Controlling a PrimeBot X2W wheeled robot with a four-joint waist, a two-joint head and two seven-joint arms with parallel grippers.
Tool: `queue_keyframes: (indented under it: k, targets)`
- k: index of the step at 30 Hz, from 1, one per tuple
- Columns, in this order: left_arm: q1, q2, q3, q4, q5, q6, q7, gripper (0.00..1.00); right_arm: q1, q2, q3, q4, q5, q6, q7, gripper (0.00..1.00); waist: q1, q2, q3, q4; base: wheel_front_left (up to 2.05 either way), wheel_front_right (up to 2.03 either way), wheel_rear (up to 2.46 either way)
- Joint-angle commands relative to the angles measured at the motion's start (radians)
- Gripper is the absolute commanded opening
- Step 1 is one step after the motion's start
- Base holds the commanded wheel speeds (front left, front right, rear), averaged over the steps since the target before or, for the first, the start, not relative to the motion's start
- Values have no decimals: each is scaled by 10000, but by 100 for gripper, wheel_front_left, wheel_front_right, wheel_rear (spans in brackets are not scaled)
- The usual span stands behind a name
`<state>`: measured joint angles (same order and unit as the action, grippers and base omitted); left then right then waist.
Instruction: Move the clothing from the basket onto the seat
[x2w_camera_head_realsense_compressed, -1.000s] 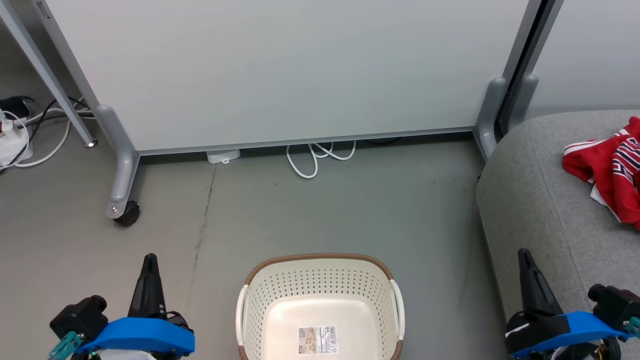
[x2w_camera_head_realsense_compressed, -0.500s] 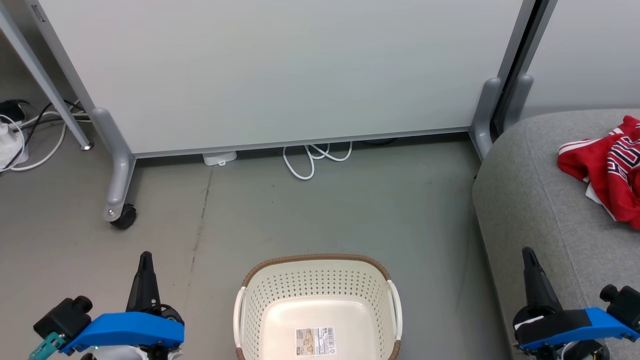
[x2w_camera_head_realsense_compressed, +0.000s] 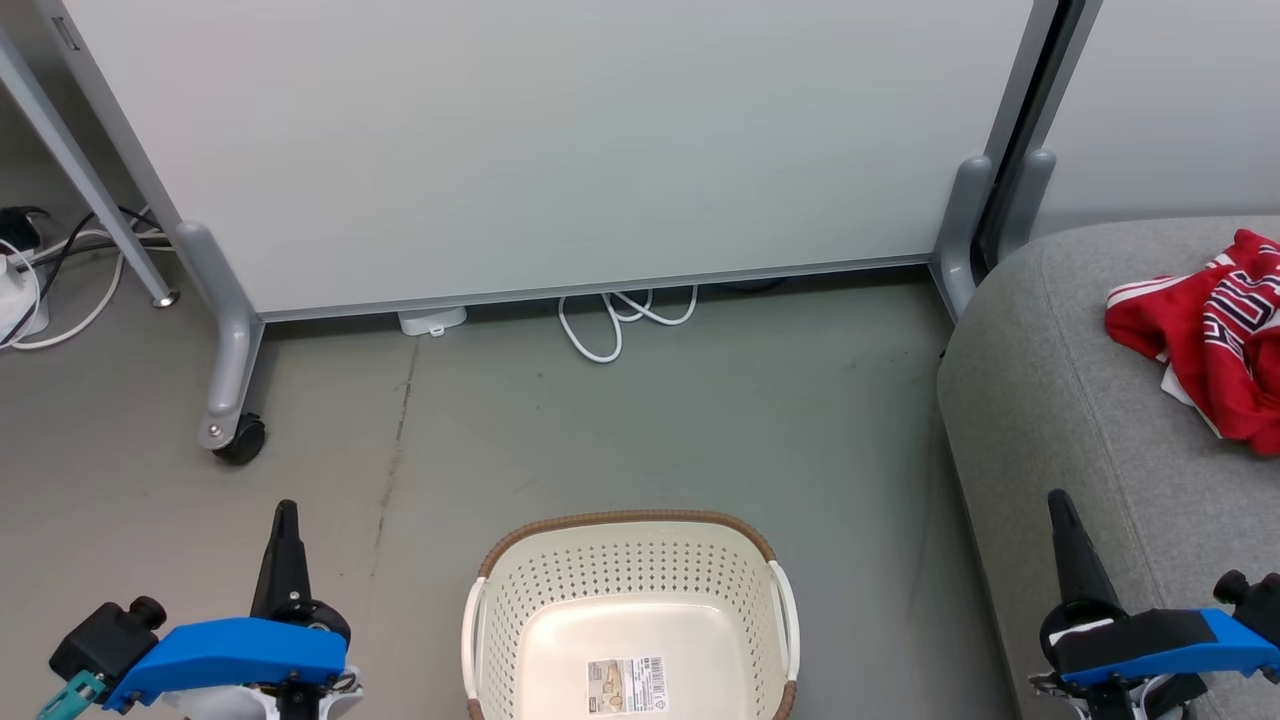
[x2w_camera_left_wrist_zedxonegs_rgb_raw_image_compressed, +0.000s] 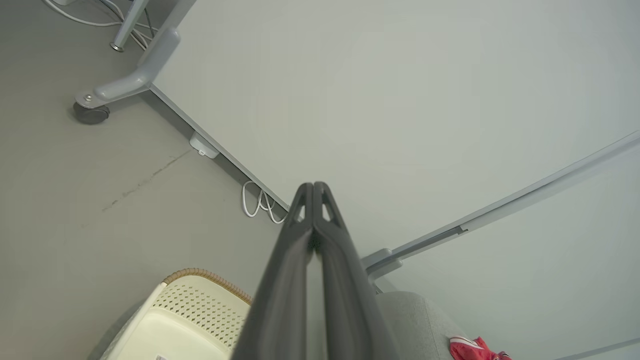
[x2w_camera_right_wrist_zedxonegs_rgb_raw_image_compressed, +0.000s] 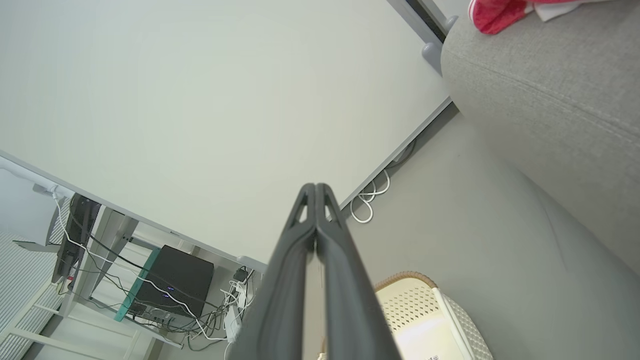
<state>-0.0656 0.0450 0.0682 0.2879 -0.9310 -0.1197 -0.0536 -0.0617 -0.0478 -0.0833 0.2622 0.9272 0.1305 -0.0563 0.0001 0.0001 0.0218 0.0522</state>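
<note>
The red clothing (x2w_camera_head_realsense_compressed: 1210, 350) with white trim lies crumpled on the grey seat (x2w_camera_head_realsense_compressed: 1060, 400) at the right edge; it also shows as clothing (x2w_camera_left_wrist_zedxonegs_rgb_raw_image_compressed: 475, 348) and clothing (x2w_camera_right_wrist_zedxonegs_rgb_raw_image_compressed: 500, 12) in the wrist views. The cream basket (x2w_camera_head_realsense_compressed: 625, 610) with a brown rim stands on the floor at the bottom centre, holding nothing but a label on its floor. My left gripper (x2w_camera_head_realsense_compressed: 286, 512) is shut at the lower left, left of the basket. My right gripper (x2w_camera_head_realsense_compressed: 1055, 500) is shut at the lower right, over the seat's front edge. Both gripper (x2w_camera_left_wrist_zedxonegs_rgb_raw_image_compressed: 313, 186) and gripper (x2w_camera_right_wrist_zedxonegs_rgb_raw_image_compressed: 316, 186) show fingers pressed together, empty.
A wheeled pale partition panel (x2w_camera_head_realsense_compressed: 560, 150) stands behind the basket, with a caster (x2w_camera_head_realsense_compressed: 240, 440) at the left and a white cable (x2w_camera_head_realsense_compressed: 610, 320) looped under it. More cables and a power strip (x2w_camera_head_realsense_compressed: 20, 290) lie at the far left. Grey floor surrounds the basket.
The whole head view has shifted slightly left and down, so the camera has moved. Both grippers sit in about the same place in the view; they stay shut. The clothing and the basket have not moved.
</note>
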Motion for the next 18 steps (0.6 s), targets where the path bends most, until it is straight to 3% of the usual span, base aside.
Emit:
queue_keyframes:
  k: [1, 18]
  targets:
    - [-277, 56, 69, -162, -329, -57, 82, 0, -266, -29, -41, -145, 348, 3, 77, 0, 0, -1, -4, -11, 0, 0, 0]
    - [-350, 61, 187, -249, -2228, -83, 552, 0, -345, -33, -122, -162, 2257, 3, 560, 0, 0, -1, -47, -130, 0, 0, 0]
